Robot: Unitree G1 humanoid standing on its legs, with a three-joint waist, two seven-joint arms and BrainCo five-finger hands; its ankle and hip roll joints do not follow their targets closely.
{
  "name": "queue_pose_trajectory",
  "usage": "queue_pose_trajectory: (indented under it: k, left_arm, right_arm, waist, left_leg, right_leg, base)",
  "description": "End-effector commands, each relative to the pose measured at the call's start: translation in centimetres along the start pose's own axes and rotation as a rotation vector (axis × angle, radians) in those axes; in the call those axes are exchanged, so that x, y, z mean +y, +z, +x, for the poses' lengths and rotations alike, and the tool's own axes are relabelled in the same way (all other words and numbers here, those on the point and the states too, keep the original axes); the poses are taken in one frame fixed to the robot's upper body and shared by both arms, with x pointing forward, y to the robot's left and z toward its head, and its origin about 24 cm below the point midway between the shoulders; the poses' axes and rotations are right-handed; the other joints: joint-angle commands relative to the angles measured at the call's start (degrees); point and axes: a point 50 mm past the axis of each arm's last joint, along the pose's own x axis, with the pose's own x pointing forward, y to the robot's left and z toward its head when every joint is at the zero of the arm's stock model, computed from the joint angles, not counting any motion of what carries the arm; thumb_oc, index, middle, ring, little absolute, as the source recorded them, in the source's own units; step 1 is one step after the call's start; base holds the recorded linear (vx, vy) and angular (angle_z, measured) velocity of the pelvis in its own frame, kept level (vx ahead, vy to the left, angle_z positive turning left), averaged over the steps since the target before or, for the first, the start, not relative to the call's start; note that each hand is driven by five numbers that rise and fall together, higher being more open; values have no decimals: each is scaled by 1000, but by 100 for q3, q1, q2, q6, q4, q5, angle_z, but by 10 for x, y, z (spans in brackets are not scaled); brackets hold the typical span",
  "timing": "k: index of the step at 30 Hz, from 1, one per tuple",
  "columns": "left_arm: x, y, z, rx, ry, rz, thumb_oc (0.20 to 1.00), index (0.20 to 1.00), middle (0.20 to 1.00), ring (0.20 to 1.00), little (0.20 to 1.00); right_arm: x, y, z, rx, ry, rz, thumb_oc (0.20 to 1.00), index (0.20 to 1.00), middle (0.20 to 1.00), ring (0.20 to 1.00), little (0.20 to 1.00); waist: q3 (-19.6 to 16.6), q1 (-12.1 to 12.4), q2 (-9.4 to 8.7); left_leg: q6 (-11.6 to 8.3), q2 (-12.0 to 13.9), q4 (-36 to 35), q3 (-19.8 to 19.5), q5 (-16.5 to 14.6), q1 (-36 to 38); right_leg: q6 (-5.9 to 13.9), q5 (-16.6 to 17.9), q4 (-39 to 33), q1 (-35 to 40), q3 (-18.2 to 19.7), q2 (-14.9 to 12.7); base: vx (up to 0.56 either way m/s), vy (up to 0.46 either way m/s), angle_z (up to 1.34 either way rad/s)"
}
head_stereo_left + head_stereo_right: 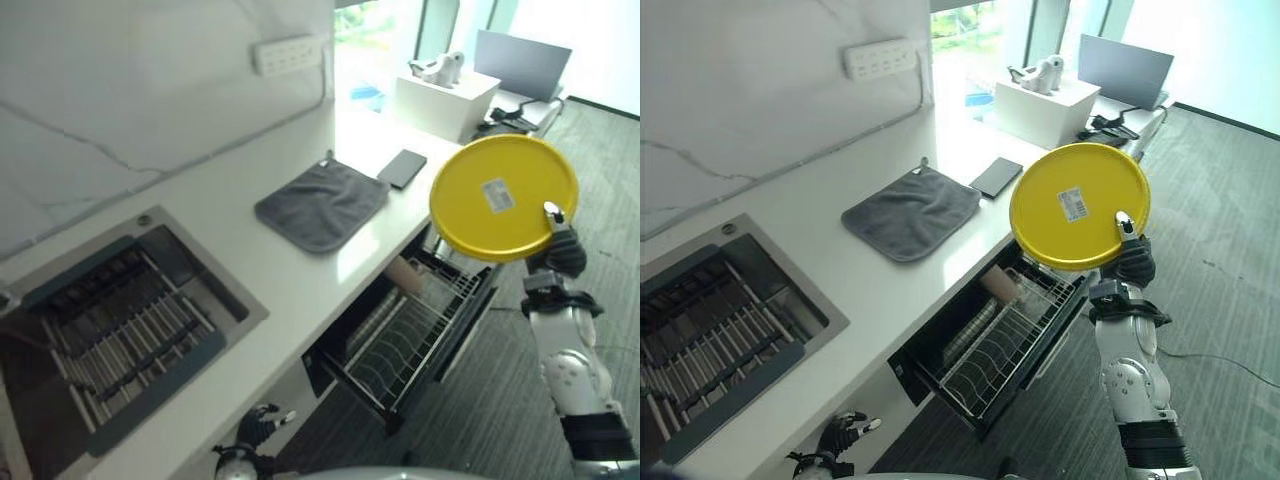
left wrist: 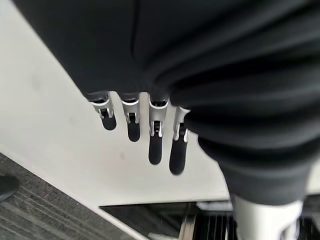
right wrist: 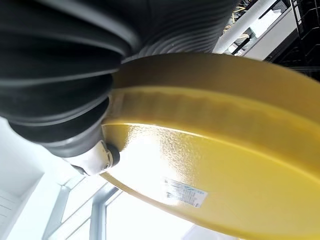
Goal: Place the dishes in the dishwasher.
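Observation:
My right hand (image 1: 1129,262) holds a round yellow plate (image 1: 1078,207) upright by its lower right rim, its underside with a white sticker facing me. The plate (image 1: 503,197) hangs above the pulled-out dishwasher rack (image 1: 1002,342), a wire basket under the counter edge. In the right wrist view the thumb (image 3: 100,156) presses against the plate's (image 3: 220,150) rim. My left hand (image 1: 255,428) hangs low beside the counter front, its fingers (image 2: 156,142) straight and relaxed with nothing in them.
A white counter (image 1: 290,280) carries a grey cloth mat (image 1: 322,204) and a dark phone-like slab (image 1: 402,168). A sink (image 1: 110,325) with a dark rack lies at the left. A white box (image 1: 445,100) and a laptop (image 1: 522,62) stand at the far end.

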Motion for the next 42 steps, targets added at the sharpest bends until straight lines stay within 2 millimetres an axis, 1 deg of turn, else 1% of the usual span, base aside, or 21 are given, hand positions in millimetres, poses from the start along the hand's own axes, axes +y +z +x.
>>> queue_pose_trajectory:
  k: [1, 3, 8, 10, 15, 16, 21, 22, 24, 27, 28, 34, 39, 42]
  left_arm:
    - [34, -45, -18, 148, 133, 60, 1000, 1000, 1000, 1000, 1000]
    - [37, -50, -21, 170, 126, 72, 1000, 1000, 1000, 1000, 1000]
    - [37, -62, -27, 214, 88, 111, 1000, 1000, 1000, 1000, 1000]
    - [33, -72, -34, 249, 47, 131, 1000, 1000, 1000, 1000, 1000]
    - [28, -81, -40, 289, -2, 147, 1000, 1000, 1000, 1000, 1000]
    - [27, -86, -43, 325, -26, 151, 1000, 1000, 1000, 1000, 1000]
    - [25, -97, -50, 403, -67, 137, 1000, 1000, 1000, 1000, 1000]
    - [23, -103, -55, 428, -73, 110, 1000, 1000, 1000, 1000, 1000]
    - [21, -106, -58, 451, -65, 60, 1000, 1000, 1000, 1000, 1000]
    - [20, -107, -58, 465, -50, -30, 1000, 1000, 1000, 1000, 1000]
    - [18, -104, -55, 458, -53, -68, 1000, 1000, 1000, 1000, 1000]
    - [16, -99, -52, 448, -54, -88, 1000, 1000, 1000, 1000, 1000]
    - [20, -91, -44, 430, -23, -149, 1000, 1000, 1000, 1000, 1000]
    - [20, -81, -36, 398, -26, -166, 1000, 1000, 1000, 1000, 1000]
  right_arm:
    - [23, 24, 12, -162, 69, 45, 200, 200, 200, 200, 200]
    - [18, 20, 10, -170, 39, 30, 200, 200, 200, 200, 200]
    - [8, 20, 8, -191, -22, 26, 200, 200, 200, 200, 200]
    - [1, 19, 8, -196, -55, 26, 200, 200, 200, 200, 200]
    - [-5, 16, 6, -195, -81, 23, 200, 200, 200, 200, 200]
    - [-8, 15, 6, -199, -91, 25, 200, 200, 200, 200, 200]
    - [-10, 16, 6, -219, -123, 17, 200, 200, 200, 200, 200]
    - [-12, 16, 6, -223, -136, 15, 200, 200, 200, 200, 200]
    - [-14, 15, 5, -222, -143, 12, 200, 200, 200, 200, 200]
    - [-17, 13, 3, -222, -155, 17, 200, 200, 200, 200, 200]
    - [-19, 12, 1, -223, -166, 23, 200, 200, 200, 200, 200]
    - [-24, 6, -3, -213, -187, 33, 200, 200, 200, 200, 200]
    - [-18, -7, -5, -157, -153, 25, 200, 200, 200, 200, 200]
    - [-8, -16, -5, -126, -109, 27, 200, 200, 200, 200, 200]
  waist:
    - [70, 182, -314]
    - [117, 212, -245]
    - [157, 245, -170]
    - [193, 257, -110]
    - [274, 241, -29]
    - [315, 236, 1]
    - [427, 240, 53]
    - [482, 239, 82]
    - [524, 230, 103]
    - [609, 208, 115]
    - [674, 185, 124]
    - [858, 145, 171]
    - [1074, 77, 267]
    - [1254, 62, 322]
  left_leg:
    - [-99, 209, -195, -642, 977, -698]
    - [-91, 178, -193, -716, 962, -751]
    - [-81, 116, -195, -768, 942, -782]
    - [-79, 83, -194, -797, 939, -819]
    - [-77, 39, -171, -815, 919, -848]
    - [-73, 15, -158, -832, 910, -864]
    - [-71, -7, -125, -857, 910, -914]
    - [-79, -3, -115, -867, 927, -952]
    - [-90, 2, -100, -867, 939, -973]
    - [-100, 7, -54, -830, 922, -974]
    - [-99, -3, 59, -824, 895, -1020]
    - [-54, -85, 356, -867, 749, -1124]
    - [-34, -148, 517, -877, 715, -1253]
    - [-25, -189, 590, -891, 716, -1372]
  right_leg:
    - [-208, -630, 646, 450, 55, -8]
    - [-221, -690, 735, 432, 38, -32]
    - [-207, -709, 755, 419, 5, -74]
    - [-200, -721, 775, 383, -5, -100]
    - [-196, -726, 809, 318, 10, -136]
    - [-199, -722, 826, 273, 19, -147]
    - [-214, -724, 873, 178, 7, -163]
    - [-228, -727, 901, 121, 1, -166]
    - [-236, -730, 933, 78, -4, -176]
    - [-248, -781, 1040, 7, -13, -203]
    - [-255, -800, 1130, -72, -21, -224]
    - [-274, -885, 1424, -254, -18, -301]
    - [-296, -975, 1710, -496, 46, -361]
    - [-317, -1006, 1847, -677, 102, -386]
  base:
    - [-13, 38, 16]
    - [-14, 65, 5]
    - [-18, 26, 9]
    - [-40, 13, 12]
    - [-56, 4, 0]
    - [-74, -9, -1]
    - [-70, -24, 2]
    - [-72, -16, 1]
    - [-64, -14, 2]
    - [-79, -44, 0]
    - [-100, -55, 0]
    - [-64, -36, 3]
    - [-74, -1, 0]
    - [-113, 0, -4]
